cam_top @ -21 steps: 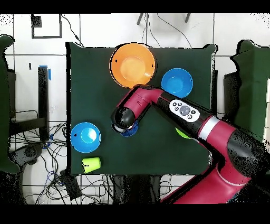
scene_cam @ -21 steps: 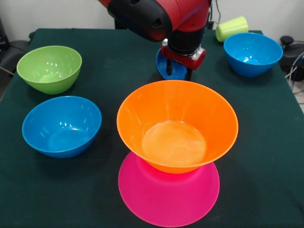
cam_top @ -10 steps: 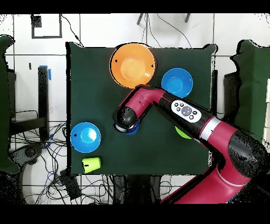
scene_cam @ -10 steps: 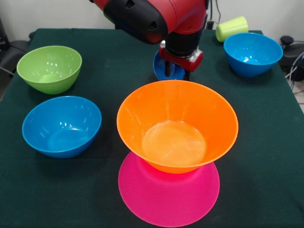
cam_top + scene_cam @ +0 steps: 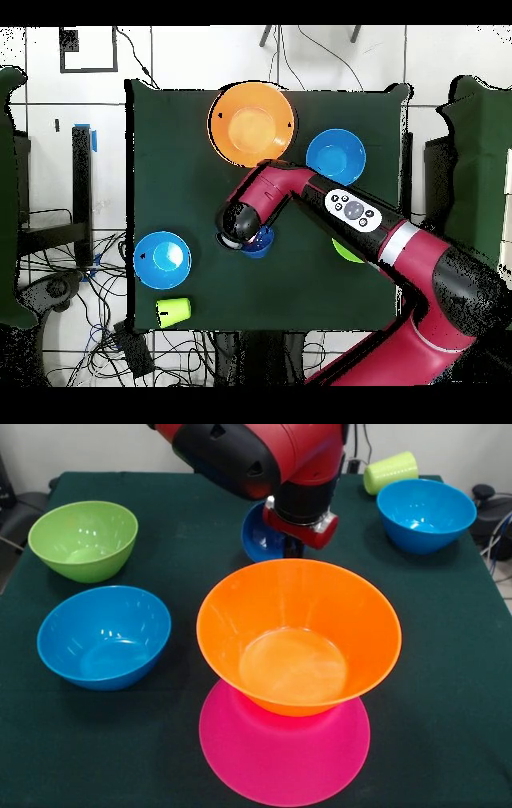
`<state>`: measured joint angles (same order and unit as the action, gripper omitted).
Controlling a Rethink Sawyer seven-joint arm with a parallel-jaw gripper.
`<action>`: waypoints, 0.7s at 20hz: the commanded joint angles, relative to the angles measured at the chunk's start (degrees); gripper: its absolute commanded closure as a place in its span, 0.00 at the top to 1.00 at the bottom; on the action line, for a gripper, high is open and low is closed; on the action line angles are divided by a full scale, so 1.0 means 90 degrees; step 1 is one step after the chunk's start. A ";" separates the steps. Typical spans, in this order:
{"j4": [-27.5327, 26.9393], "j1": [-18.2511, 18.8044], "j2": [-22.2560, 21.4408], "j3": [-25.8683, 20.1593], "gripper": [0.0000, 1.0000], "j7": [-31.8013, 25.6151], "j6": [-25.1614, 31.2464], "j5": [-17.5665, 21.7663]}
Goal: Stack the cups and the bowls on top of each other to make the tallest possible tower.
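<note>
gripper (image 5: 294, 544) holds tilted, glossy dark-blue bowl (image 5: 258, 534)

landmark: the big orange bowl (image 5: 299, 634), sitting on the upturned pink bowl (image 5: 285, 750).
behind it: the arm (image 5: 264, 456) with the gripper (image 5: 294, 546) and the tilted small dark-blue bowl (image 5: 260, 534) block the way, close to the orange rim.
left of it: a blue bowl (image 5: 104, 636) and, further back, the green bowl (image 5: 83, 539); a bare cloth lane runs between the blue bowl and the orange one.
right of it: open table (image 5: 448, 664) to the edge.
far right behind: another blue bowl (image 5: 426, 514) and the yellow-green cup (image 5: 390, 471) on its side.
</note>
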<state>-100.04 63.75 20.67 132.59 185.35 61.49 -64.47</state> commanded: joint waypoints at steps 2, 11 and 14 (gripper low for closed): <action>0.0350 -0.0065 0.0441 0.0765 0.00 -0.1418 -0.0101 0.0276; 0.0390 -0.0011 0.0546 0.0714 0.00 -0.1491 -0.0027 0.0164; 0.0363 0.0001 0.0553 0.0690 0.00 -0.1475 0.0026 0.0158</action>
<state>-99.46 63.96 23.02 132.58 185.34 61.49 -64.48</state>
